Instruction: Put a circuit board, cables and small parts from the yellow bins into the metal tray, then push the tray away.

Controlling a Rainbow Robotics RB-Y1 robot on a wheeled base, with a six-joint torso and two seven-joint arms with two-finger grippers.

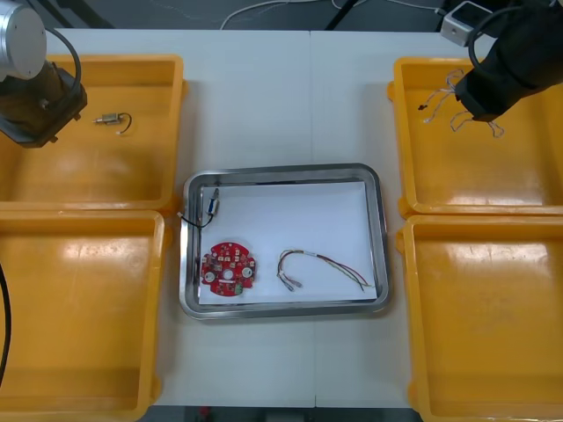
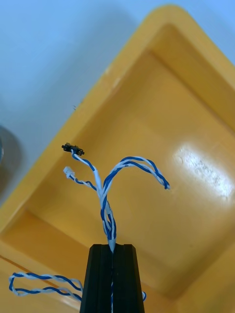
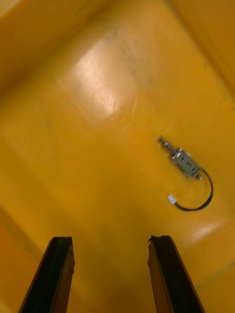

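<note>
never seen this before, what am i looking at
It's a two-armed robot at a table. The front view looks down from above; each wrist view is from a camera on that arm. Four yellow bins flank a metal tray holding a red circuit board, a red and yellow cable and a small metal part. The right gripper, above the far right bin, is shut on a blue and white cable. The left gripper, open, hovers over the far left bin, where another small metal part lies.

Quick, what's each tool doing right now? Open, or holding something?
Left tool: open, holding nothing, over a yellow bin.
Right tool: shut on the blue and white cable.
</note>
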